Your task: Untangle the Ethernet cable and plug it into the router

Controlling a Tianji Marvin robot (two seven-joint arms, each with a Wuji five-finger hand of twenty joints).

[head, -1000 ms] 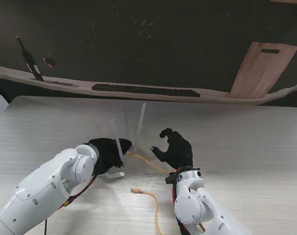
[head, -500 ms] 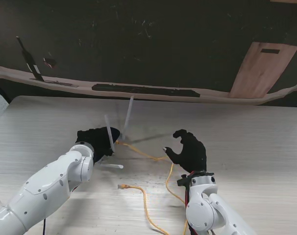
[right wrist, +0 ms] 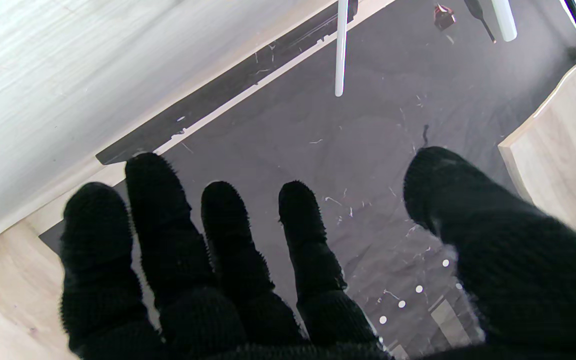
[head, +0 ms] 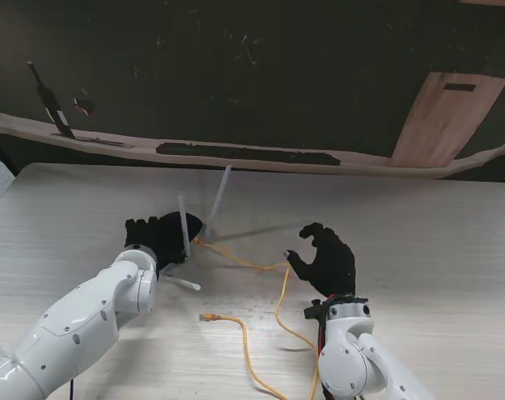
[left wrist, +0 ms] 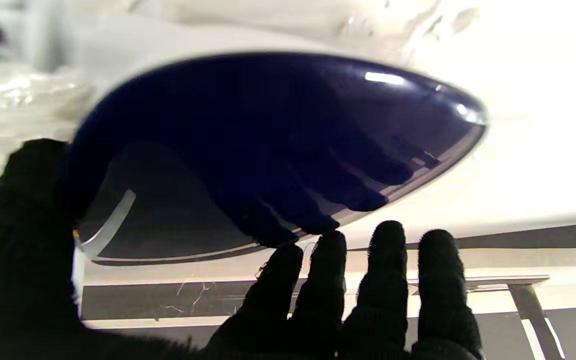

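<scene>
My left hand (head: 159, 237) is part open at the router (left wrist: 278, 150), a glossy dark blue shell with white antennas (head: 218, 198) sticking up past the black glove; the thumb (left wrist: 18, 225) and fingers (left wrist: 343, 285) are at its edges. A yellow Ethernet cable (head: 279, 302) leaves the router's right side, crosses the table (head: 419, 233) toward my right hand (head: 323, 260) and bends back toward me. Its loose plug end (head: 207, 317) lies on the table nearer to me. The right hand hovers open with curled, spread fingers (right wrist: 228, 235), the thumb close to the cable; whether it touches is unclear.
Beyond the table's far edge lies dark floor with a black strip (head: 248, 154), a wooden board (head: 448, 117) at the far right and a dark tool (head: 51, 104) at the far left. Two antennas show in the right wrist view.
The left hand carried the router left and farther from me, drawing out more cable. The right hand shifted right. The loose plug end slid left.
</scene>
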